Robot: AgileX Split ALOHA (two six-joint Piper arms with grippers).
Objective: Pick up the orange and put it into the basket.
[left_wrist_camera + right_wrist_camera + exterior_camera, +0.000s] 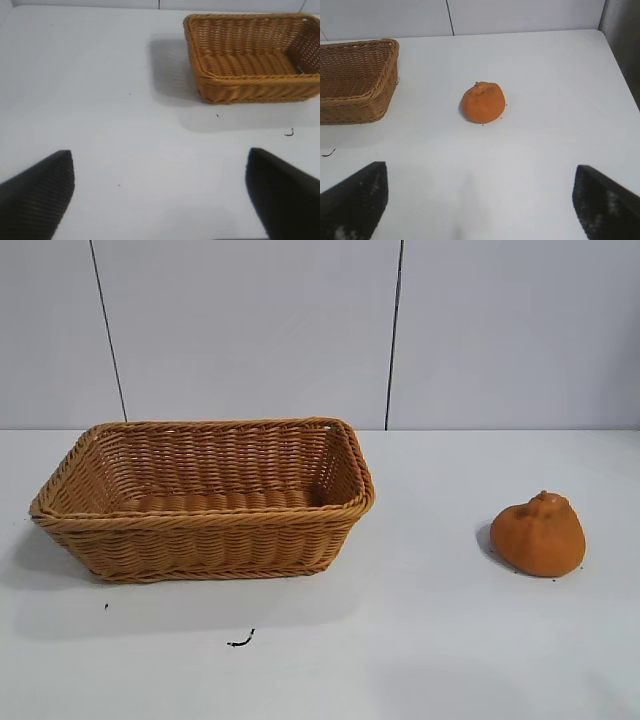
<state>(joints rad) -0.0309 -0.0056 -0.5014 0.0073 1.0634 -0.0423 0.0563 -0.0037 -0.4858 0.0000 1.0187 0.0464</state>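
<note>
Orange [538, 534]: on table [450, 640], well apart from empty basket [205, 502]. Right hand [480, 200] and left hand [160, 195]: both released, nothing grasped, pickup not begun.

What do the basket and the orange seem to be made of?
Basket: woven wicker or a plastic imitation, tan-brown with a slight sheen; the strands and the braided rim show. Orange: matte, dull, lumpy skin with a small knob on top; whether it is real fruit or a soft model, the look leaves open.
</note>
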